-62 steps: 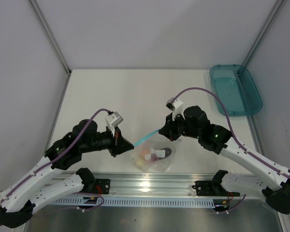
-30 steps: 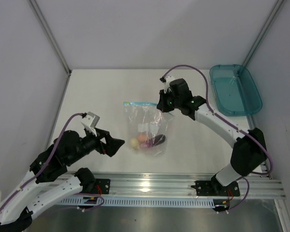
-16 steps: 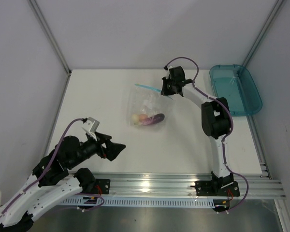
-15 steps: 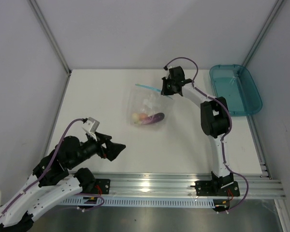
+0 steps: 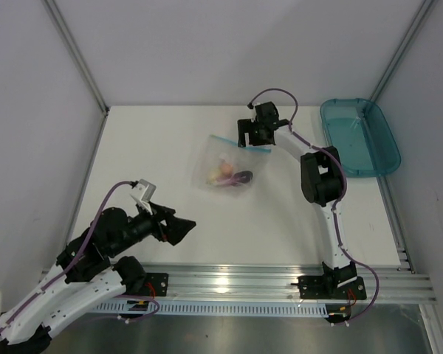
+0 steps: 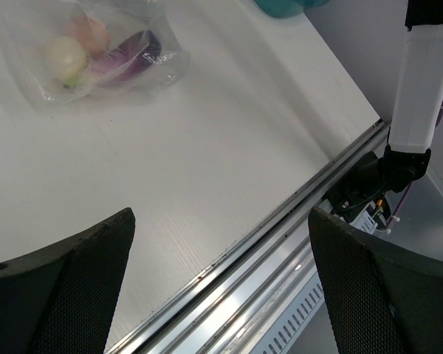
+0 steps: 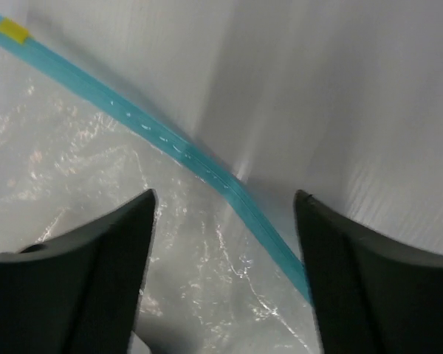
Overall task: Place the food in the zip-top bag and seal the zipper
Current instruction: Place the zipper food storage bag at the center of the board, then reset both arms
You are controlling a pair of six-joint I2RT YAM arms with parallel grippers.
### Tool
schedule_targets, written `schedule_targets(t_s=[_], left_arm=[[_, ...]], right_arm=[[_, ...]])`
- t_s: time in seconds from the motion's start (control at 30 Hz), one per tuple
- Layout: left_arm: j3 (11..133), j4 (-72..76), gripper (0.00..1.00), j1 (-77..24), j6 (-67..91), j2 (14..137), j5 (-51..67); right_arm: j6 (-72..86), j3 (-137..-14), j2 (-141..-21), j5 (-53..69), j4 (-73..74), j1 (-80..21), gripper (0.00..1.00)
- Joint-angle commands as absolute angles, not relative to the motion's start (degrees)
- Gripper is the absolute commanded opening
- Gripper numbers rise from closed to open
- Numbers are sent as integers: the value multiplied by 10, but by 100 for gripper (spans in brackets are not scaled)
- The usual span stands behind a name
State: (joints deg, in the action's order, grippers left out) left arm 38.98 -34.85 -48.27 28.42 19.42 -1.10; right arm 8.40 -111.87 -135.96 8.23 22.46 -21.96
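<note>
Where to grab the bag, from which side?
Probably the teal zipper strip, from above at the far end. The bag lies flat with the food bunched at its near end; the strip is a food-free edge directly under the open right gripper.

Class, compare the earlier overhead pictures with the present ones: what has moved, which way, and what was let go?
The right gripper carried the zip-top bag from the near edge to the far middle of the table, then opened its jaws off the zipper. The left gripper drew back toward its base, jaws open. The food stayed inside the bag; the teal tray did not move.
</note>
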Motion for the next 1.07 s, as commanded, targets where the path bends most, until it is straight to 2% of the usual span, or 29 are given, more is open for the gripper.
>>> schedule_targets(t_s=[0.0,0.1,0.23,0.47,0.77,0.97,1.03], left_arm=[[396,-329,99,-485,301,208,-4],[401,-335,100,-485,312,221,-23],[400,-342,100,-485,335,241,-49],[389,-338,100,-484,380,269,-74],[320,-240,99,-466,438,278,-51],[268,-176,99,-449,465,279,-11],[244,-143,99,-447,469,271,0]], right_arm=[[69,-1157,-1312,31,229,-217,97],[75,-1153,-1253,11,257,-217,99],[102,-1056,-1135,-50,259,-220,100],[180,-721,-883,-133,260,-254,99],[343,-441,-559,-239,332,-381,99],[416,-348,-345,-242,346,-416,99],[412,-314,-303,-202,322,-417,100]])
